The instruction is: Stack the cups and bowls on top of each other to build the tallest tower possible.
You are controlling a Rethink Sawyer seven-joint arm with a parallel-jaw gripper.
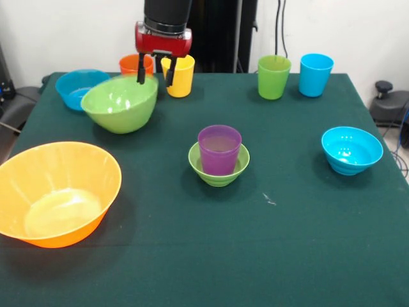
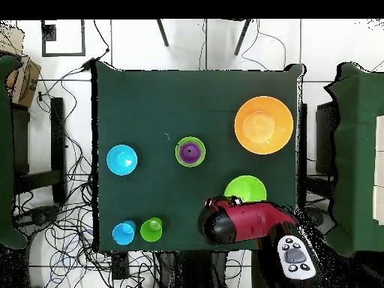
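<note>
My gripper (image 1: 154,80) hangs open at the far left, its fingers straddling the gap between the orange cup (image 1: 131,64) and the yellow cup (image 1: 181,75), just behind the tilted medium green bowl (image 1: 120,103). It holds nothing. A purple cup (image 1: 219,149) stands inside a small green bowl (image 1: 218,166) at mid-table, also seen from above as purple cup (image 2: 190,151). The large orange bowl (image 1: 54,192) sits near left. A small blue bowl (image 1: 351,149) is at the right. Green cup (image 1: 273,76) and light blue cup (image 1: 316,74) stand far right. A medium blue bowl (image 1: 80,88) lies far left.
The dark green table cloth (image 1: 287,243) covers the table. In the overhead view the red arm (image 2: 247,221) hides the orange and yellow cups and the medium blue bowl. Cables lie on the floor around the table.
</note>
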